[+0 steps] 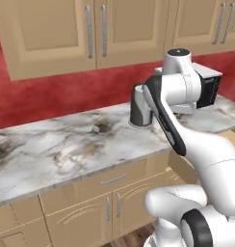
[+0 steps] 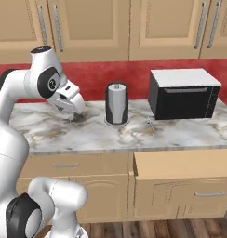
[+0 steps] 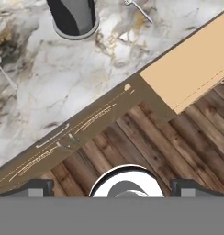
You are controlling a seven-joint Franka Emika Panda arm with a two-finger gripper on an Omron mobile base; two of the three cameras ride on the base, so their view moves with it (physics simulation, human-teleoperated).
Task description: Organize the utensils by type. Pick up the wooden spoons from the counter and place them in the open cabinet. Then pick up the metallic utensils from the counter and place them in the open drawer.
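My gripper point(image 2: 77, 109) hangs open over the floor in front of the marble counter point(image 2: 92, 135), with nothing between its fingertips point(image 3: 38, 187). A thin silver-grey metal utensil point(image 2: 151, 124) lies on the counter in front of the black toaster oven; in the hand view this utensil point(image 3: 139, 9) sits at the top edge. A metal spoon point(image 3: 6, 75) lies at the left edge of the hand view. The open drawer point(image 2: 180, 163) juts out below the counter on the right, its pale bottom point(image 3: 192, 69) bare. The wooden spoons and the open cabinet are out of view.
A dark grey canister point(image 2: 116, 103) stands mid-counter, right of my gripper. The black toaster oven point(image 2: 183, 93) sits at the back right. Closed tan wall cabinets point(image 1: 95, 29) hang above the counter, and a wooden floor point(image 3: 146, 137) lies below it.
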